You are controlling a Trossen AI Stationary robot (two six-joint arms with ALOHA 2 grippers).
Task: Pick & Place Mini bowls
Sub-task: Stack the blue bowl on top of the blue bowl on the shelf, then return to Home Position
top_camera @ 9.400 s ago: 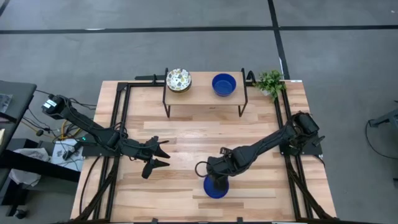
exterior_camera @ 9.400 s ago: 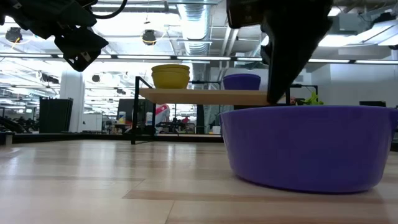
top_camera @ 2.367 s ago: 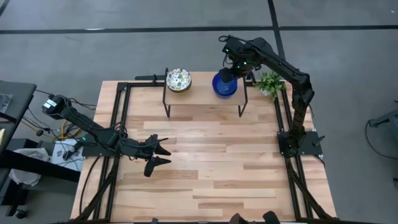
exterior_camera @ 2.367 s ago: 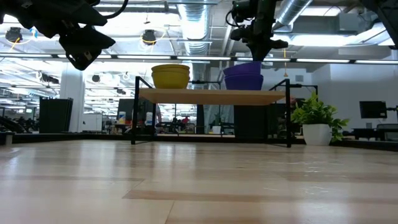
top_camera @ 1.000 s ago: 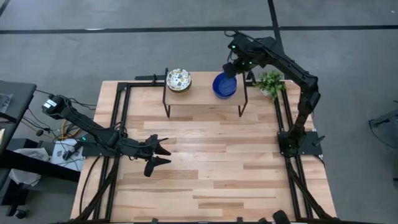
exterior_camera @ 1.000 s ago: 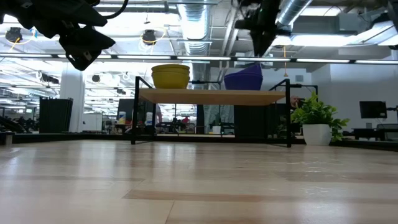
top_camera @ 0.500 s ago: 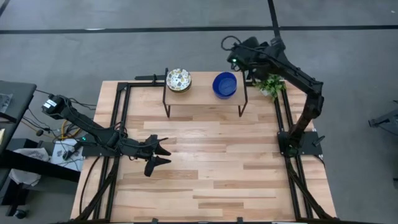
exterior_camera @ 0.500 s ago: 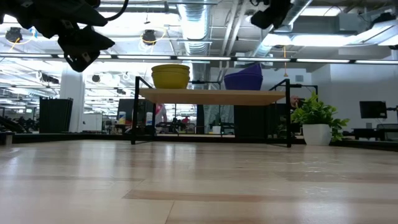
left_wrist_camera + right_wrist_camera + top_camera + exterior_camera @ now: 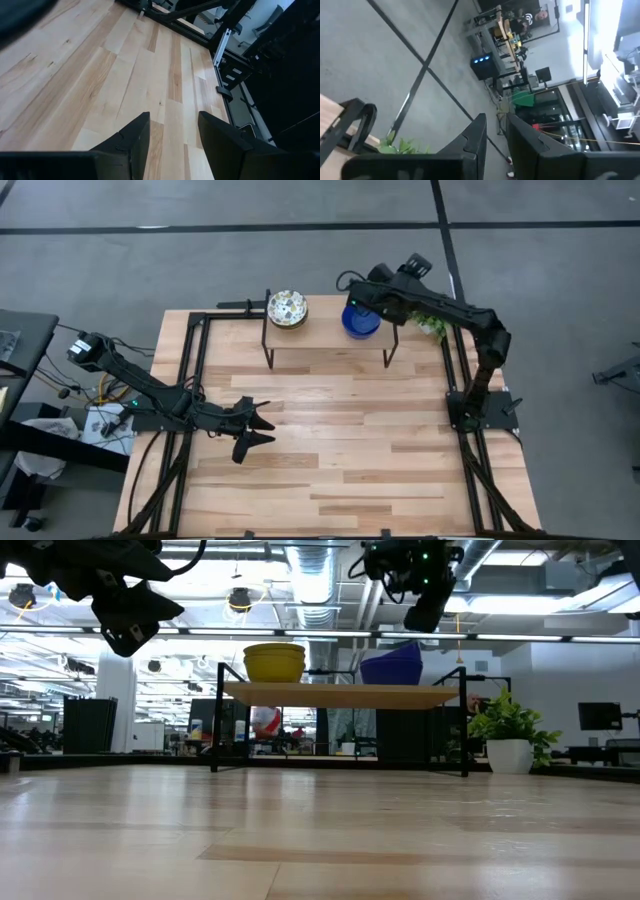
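The left gripper (image 9: 252, 430) hangs over the table's (image 9: 330, 470) left half, about nine o'clock from the board's middle, its fingers (image 9: 131, 137) spread apart with bare wood showing between them and nothing in their grasp. All around it the light planks lie open, from the near edge up to the legs of the shelf (image 9: 330, 335).

That small raised shelf stands at the far side, at twelve o'clock, a wooden top on thin black legs. On its left end sits the patterned bowl (image 9: 287, 308), white inside with a scatter of many-coloured specks; from table height its outer wall looks plain yellow (image 9: 274, 662). On the right end, well apart from it, is the blue bowl (image 9: 360, 319), glossy solid cobalt. Seen level, the blue shape (image 9: 392, 666) looks slightly tilted, higher toward the right, and I cannot tell whether it is one bowl or two nested.

The right gripper (image 9: 352, 297) is above the shelf's right end, over the far-right rim of the blue bowl and clear above it in the low view (image 9: 415, 580). Its fingers (image 9: 475, 137) stand close together with only a slim gap, gripping nothing.

At about one o'clock, off the shelf's right end, a small green potted plant (image 9: 436, 318) stands at the table's corner. Black frame rails (image 9: 190, 380) border the table. I can read no writing anywhere.
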